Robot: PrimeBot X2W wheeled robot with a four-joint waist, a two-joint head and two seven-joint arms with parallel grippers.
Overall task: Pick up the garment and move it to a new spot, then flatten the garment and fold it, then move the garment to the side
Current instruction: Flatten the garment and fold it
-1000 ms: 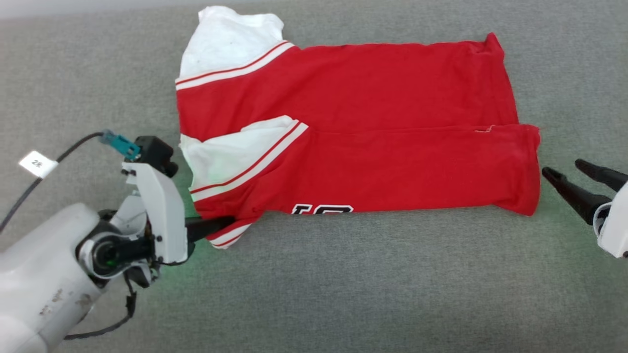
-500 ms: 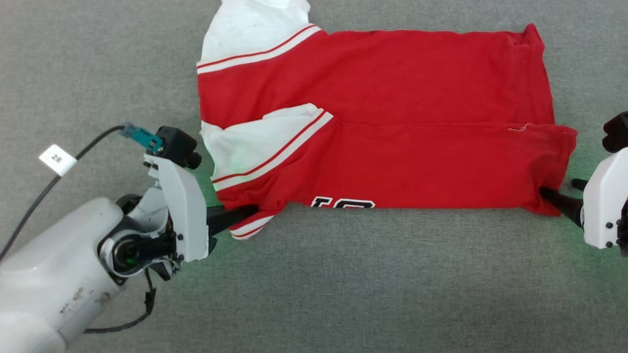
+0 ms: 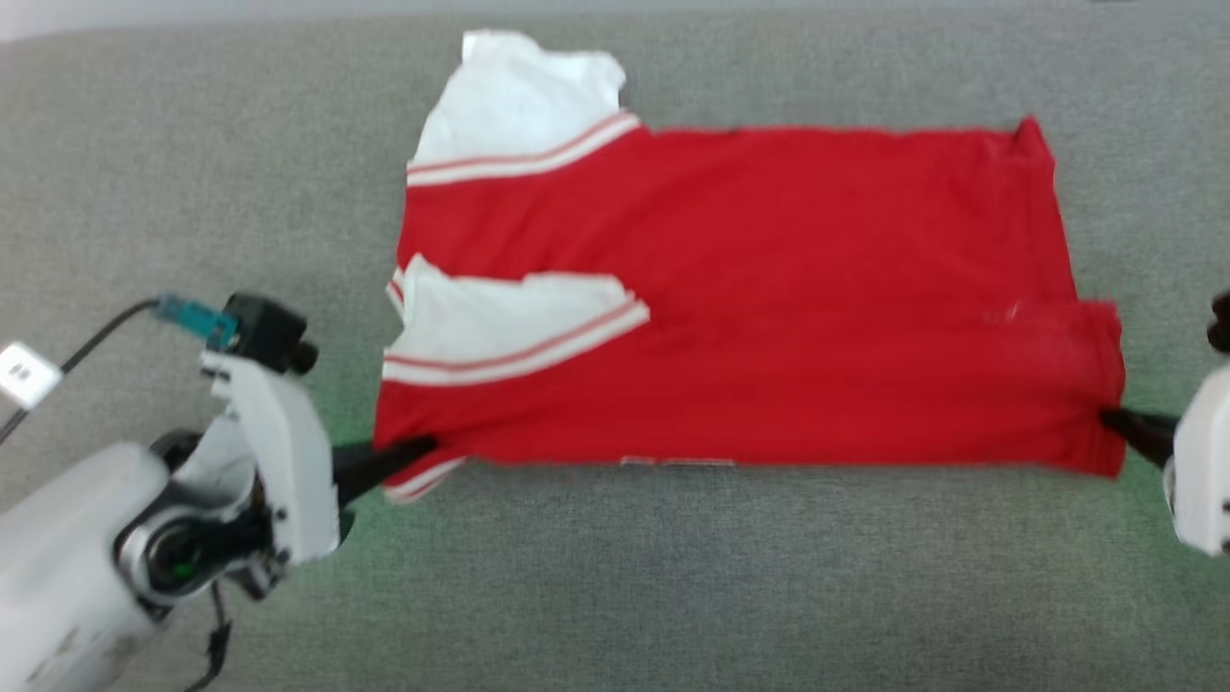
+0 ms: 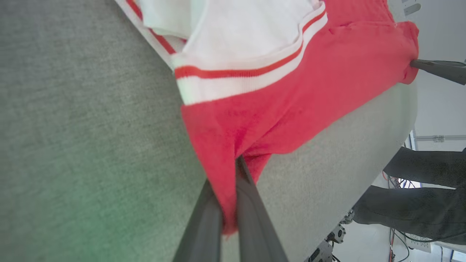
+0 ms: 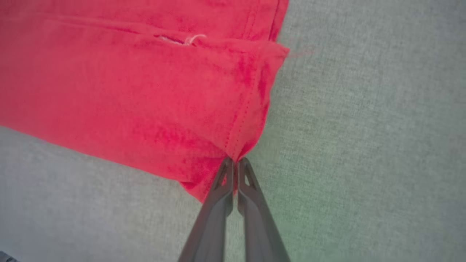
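Shirt [image 3: 730, 288] folded flat on grey surface [image 3: 673, 577]; left gripper [image 3: 423, 446] clamped on near sleeve-end corner, right gripper [image 3: 1107, 417] clamped on near hem corner.

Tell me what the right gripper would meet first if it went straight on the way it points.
The garment. The right gripper has its jaws shut on the red hem corner, so pushing on would likely just bunch that cloth ahead; beyond that, more of it seems to lie in the line.

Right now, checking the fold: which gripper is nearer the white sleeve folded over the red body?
Left. The left gripper grips the garment close beside that sleeve; the right gripper grips the opposite hem corner.
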